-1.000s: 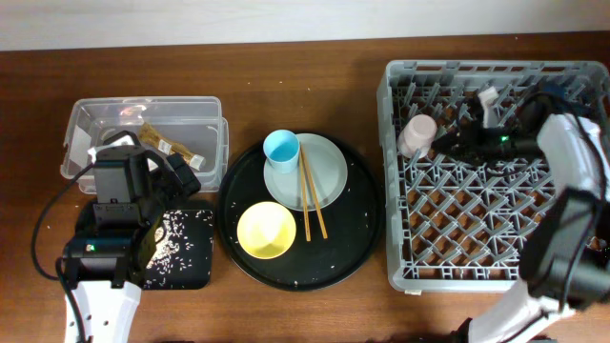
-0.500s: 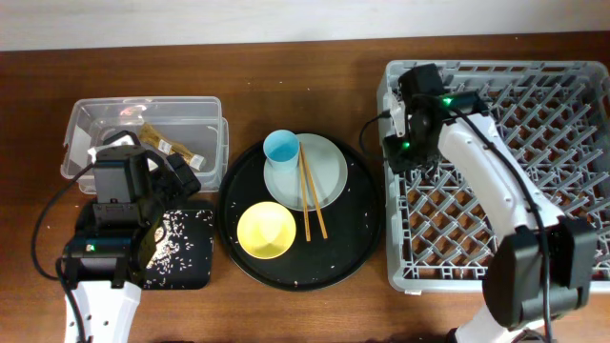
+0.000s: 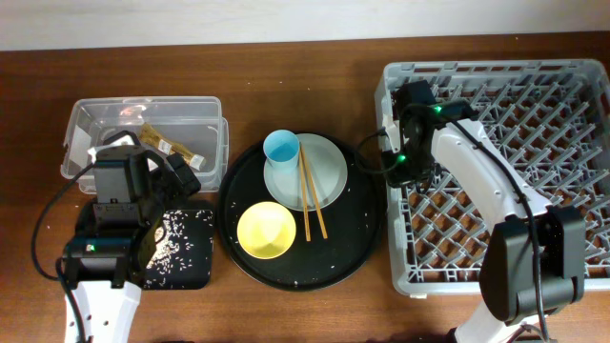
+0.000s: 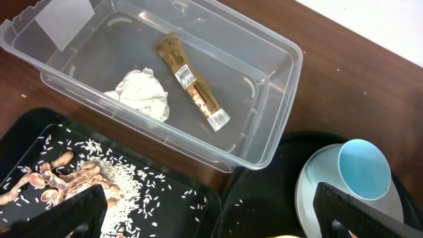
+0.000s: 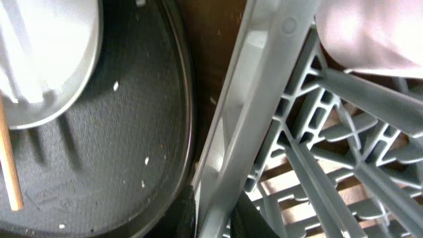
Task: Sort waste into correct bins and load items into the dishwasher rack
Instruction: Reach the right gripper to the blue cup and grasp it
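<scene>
Left claw (image 4: 210, 210): fingers spread wide at the lower corners of the left wrist view, hovering over the near edge of the clear tub.

The black rectangular tray, at lower left of the overhead view, carries beige flakes (image 4: 66, 178) and rice-like crumbs (image 4: 125, 177).

Above it the clear tub (image 4: 261, 125) holds the crumpled tissue (image 4: 142, 94) and the gold-brown wrapper (image 4: 190, 89), lying side by side.

At centre frame, the round black tray (image 3: 357, 229) bears the plate (image 3: 329, 171). The blue cup (image 3: 281, 149) stands on the plate's left rim, and the chopsticks (image 3: 311, 200) lie across it. The yellow bowl (image 3: 266, 231) sits just below.

The rack (image 3: 496, 210) fills the right of the table (image 3: 305, 57).

Right claw (image 3: 398, 164): it sits at the rack's left wall. Its fingers are nearly together, though only dark shapes show beside the wall.

The pink cup (image 5: 370, 30) lies inside the rack — at upper right of the right wrist view.
</scene>
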Controlling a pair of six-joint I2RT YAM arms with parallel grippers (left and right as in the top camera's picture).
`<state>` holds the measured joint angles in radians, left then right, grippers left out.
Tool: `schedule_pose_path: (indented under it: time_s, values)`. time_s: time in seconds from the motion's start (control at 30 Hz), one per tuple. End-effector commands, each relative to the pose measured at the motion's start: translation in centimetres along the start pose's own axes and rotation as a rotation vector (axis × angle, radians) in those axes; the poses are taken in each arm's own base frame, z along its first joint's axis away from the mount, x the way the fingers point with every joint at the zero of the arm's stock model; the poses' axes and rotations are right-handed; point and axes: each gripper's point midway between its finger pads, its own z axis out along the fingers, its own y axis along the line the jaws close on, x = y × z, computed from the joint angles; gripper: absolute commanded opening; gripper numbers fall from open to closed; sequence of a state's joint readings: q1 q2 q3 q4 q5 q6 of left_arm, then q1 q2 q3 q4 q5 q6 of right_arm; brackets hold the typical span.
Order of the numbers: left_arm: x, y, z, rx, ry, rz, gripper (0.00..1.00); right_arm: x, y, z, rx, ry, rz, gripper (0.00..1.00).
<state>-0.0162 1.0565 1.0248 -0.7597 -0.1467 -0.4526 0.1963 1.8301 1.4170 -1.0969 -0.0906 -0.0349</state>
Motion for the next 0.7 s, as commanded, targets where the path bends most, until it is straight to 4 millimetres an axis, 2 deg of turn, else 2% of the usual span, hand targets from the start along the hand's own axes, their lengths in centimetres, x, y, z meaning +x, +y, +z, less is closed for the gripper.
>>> schedule_pose_path:
  time_s: [0.0, 0.13, 0.17, 0.23, 0.27, 0.3, 0.33, 0.4, 0.43, 0.47, 0.5, 0.53, 0.57, 0.6, 0.67]
  values:
    - [-0.5, 0.2, -0.3, -0.007, -0.018, 0.007, 0.99, 1.3, -0.5, 0.5, 0.022, 0.058, -0.007, 0.16]
    - [-0.5, 0.2, -0.3, -0.007, -0.018, 0.007, 0.99, 1.4, -0.6, 0.4, 0.032, 0.063, -0.007, 0.17]
    - [-0.5, 0.2, -0.3, -0.007, -0.018, 0.007, 0.99, 0.9, -0.6, -0.2, 0.032, 0.046, -0.008, 0.36]
    - [-0.5, 0.2, -0.3, -0.007, -0.018, 0.007, 0.99, -1.1, -0.4, -2.8, 0.034, -0.016, -0.012, 0.44]
    - [-0.5, 0.2, -0.3, -0.006, -0.018, 0.008, 0.99, -2.4, -0.2, -5.2, 0.036, -0.06, -0.015, 0.47]
    - [-0.5, 0.2, -0.3, -0.007, -0.018, 0.007, 0.99, -3.5, 0.5, -7.8, 0.009, -0.108, -0.021, 0.49]
    - [-0.5, 0.2, -0.3, -0.007, -0.018, 0.007, 0.99, -4.3, 2.2, -10.1, -0.077, -0.154, -0.033, 0.49]
    - [-0.5, 0.2, -0.3, -0.006, -0.018, 0.008, 0.99, -5.2, 7.3, -12.8, -0.297, -0.216, -0.095, 0.52]
    - [-0.5, 0.2, -0.3, -0.007, -0.018, 0.007, 0.99, -5.4, 9.0, -13.0, -0.353, -0.229, -0.126, 0.61]
    - [-0.5, 0.2, -0.3, -0.007, -0.018, 0.007, 0.99, -5.8, 10.8, -13.1, -0.402, -0.248, -0.16, 0.99]
    - [-0.5, 0.2, -0.3, -0.007, -0.018, 0.007, 1.0, -6.2, 13.4, -13.2, -0.471, -0.278, -0.221, 0.98]
    - [-0.5, 0.2, -0.3, -0.007, -0.018, 0.007, 0.99, -6.7, 14.6, -12.7, -0.452, -0.302, -0.262, 0.8]
    - [-0.5, 0.2, -0.3, -0.006, -0.018, 0.008, 0.99, -7.0, 15.5, -12.3, -0.418, -0.323, -0.296, 0.56]
    - [-0.5, 0.2, -0.3, -0.007, -0.018, 0.007, 0.99, -7.6, 17.0, -11.7, -0.385, -0.358, -0.347, 0.49]
    - [-0.5, 0.2, -0.3, -0.007, -0.018, 0.007, 0.99, -8.3, 18.6, -10.3, -0.308, -0.409, -0.404, 0.47]
